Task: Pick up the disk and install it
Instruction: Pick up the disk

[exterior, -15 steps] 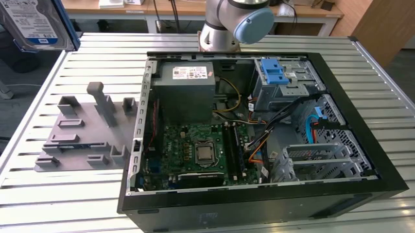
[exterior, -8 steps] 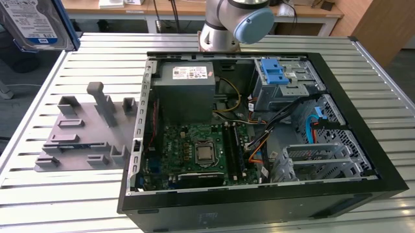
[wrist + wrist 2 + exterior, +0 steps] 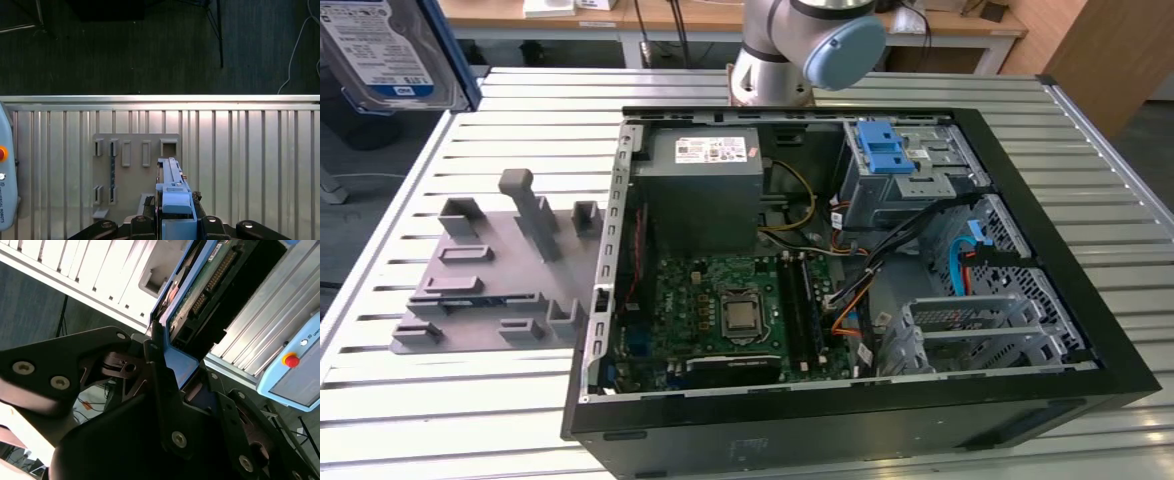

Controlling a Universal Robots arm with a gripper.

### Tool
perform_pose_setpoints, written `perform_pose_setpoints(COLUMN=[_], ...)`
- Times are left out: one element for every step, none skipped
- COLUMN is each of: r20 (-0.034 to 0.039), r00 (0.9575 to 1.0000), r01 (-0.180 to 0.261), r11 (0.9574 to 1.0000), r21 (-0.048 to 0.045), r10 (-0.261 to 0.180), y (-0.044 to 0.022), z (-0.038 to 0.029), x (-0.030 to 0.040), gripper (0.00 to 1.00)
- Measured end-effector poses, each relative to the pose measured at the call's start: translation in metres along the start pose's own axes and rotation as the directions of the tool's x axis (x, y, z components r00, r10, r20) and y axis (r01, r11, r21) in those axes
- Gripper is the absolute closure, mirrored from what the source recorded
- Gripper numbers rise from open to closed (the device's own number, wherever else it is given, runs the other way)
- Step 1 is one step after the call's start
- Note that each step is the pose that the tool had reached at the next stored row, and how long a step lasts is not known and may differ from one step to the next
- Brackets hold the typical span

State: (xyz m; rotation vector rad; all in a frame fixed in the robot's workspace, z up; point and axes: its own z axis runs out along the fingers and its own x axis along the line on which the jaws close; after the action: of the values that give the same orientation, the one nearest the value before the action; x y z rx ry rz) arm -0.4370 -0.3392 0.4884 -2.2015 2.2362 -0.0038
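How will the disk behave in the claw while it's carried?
Probably stiff: the disk is a flat metal slab. The claw grips it near one end on a smooth blue plastic rail, so it might slip or lever. Its exposed circuit board looks knock-sensitive.

You could read nothing for certain. The disk bore a white-and-blue label, and the power supply a white sticker, both illegible.

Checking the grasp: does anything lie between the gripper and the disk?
Nothing shows there: in the first wrist view the gripper clamps the disk directly on its blue rails.
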Motion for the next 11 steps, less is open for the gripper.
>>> perform_pose_setpoints(r20=[0.0006, 0.0013, 0.0020, 0.0031, 0.0039, 0.0041, 0.0041, 0.0041, 0.0041, 0.0041, 0.0041], r00=[1.0000, 1.0000, 1.0000, 1.0000, 1.0000, 1.0000, 1.0000, 1.0000, 1.0000, 1.0000, 1.0000], r01=[0.000, 0.000, 0.000, 0.000, 0.000, 0.000, 0.000, 0.000, 0.000, 0.000, 0.000], r11=[1.0000, 1.0000, 1.0000, 1.0000, 1.0000, 1.0000, 1.0000, 1.0000, 1.0000, 1.0000, 1.0000], r21=[0.0001, 0.0000, 0.0000, 0.0000, -0.0001, 0.0000, 0.0001, -0.0001, -0.0003, -0.0007, -0.0009], r10=[0.000, 0.000, 0.000, 0.000, 0.000, 0.000, 0.000, 0.000, 0.000, 0.000, 0.000], y=[0.0000, 0.0000, 0.0000, 0.0000, -0.0001, -0.0001, -0.0007, -0.0016, -0.0027, -0.0038, -0.0049], z=[0.0000, 0.0000, 0.0000, 0.0000, 0.0000, 0.0000, 0.0000, 0.0000, 0.0000, 0.0000, 0.0000], x=[0.0016, 0.0030, 0.0043, 0.0053, 0.0059, 0.0059, 0.0059, 0.0060, 0.0060, 0.0059, 0.0059], gripper=[0.64, 0.64, 0.64, 0.64, 0.64, 0.64, 0.64, 0.64, 0.64, 0.64, 0.64])
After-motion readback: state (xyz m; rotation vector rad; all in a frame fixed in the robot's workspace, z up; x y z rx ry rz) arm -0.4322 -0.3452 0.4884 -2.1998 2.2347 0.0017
